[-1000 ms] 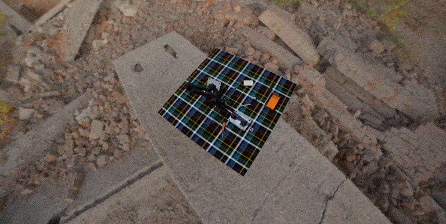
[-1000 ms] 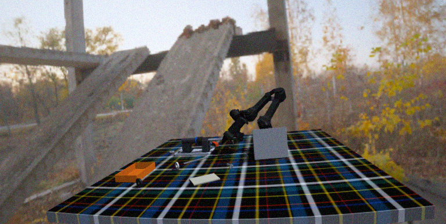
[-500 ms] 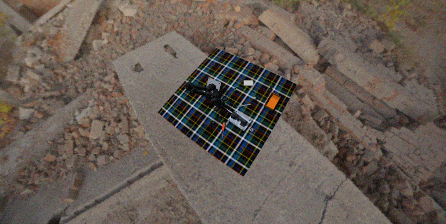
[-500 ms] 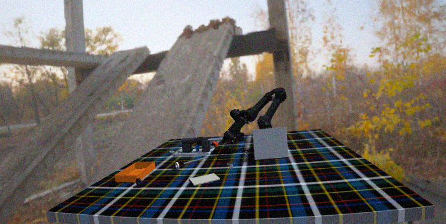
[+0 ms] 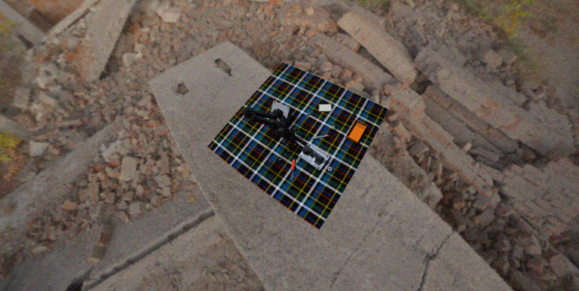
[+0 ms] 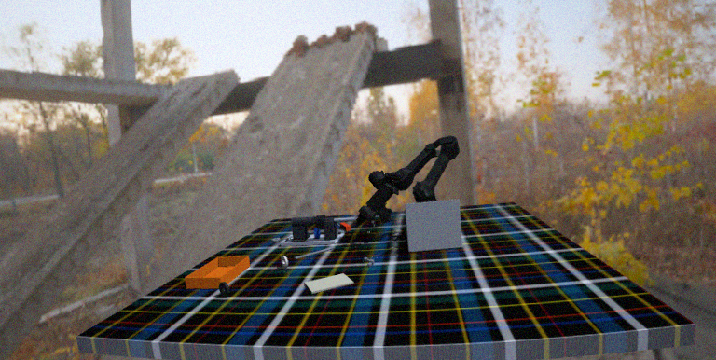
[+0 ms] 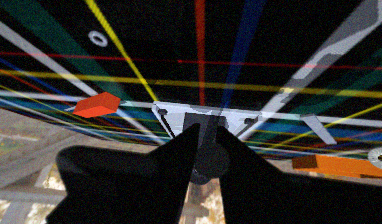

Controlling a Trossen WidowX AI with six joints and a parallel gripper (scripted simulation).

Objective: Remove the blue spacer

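Note:
The housing assembly (image 5: 314,155) is two dark blocks on a light grey base plate (image 7: 167,112). A blue spacer (image 6: 316,231) shows between the blocks in the exterior view. In the wrist view the spacers are hidden behind the near block (image 7: 201,122). My gripper (image 7: 208,130) (image 5: 298,143) (image 6: 364,218) is shut on the dark round end of the shaft (image 7: 208,161), right in front of the housing and low over the plaid table (image 6: 501,277).
An orange tray (image 5: 356,131) (image 6: 217,270) (image 7: 342,165) and a white card (image 5: 324,107) (image 6: 328,283) lie beyond the housing. A red-handled tool (image 5: 292,166) (image 7: 97,105) lies beside it. Small washers (image 7: 98,38) (image 7: 380,156) lie loose. A grey panel (image 6: 433,225) stands by the arm's base.

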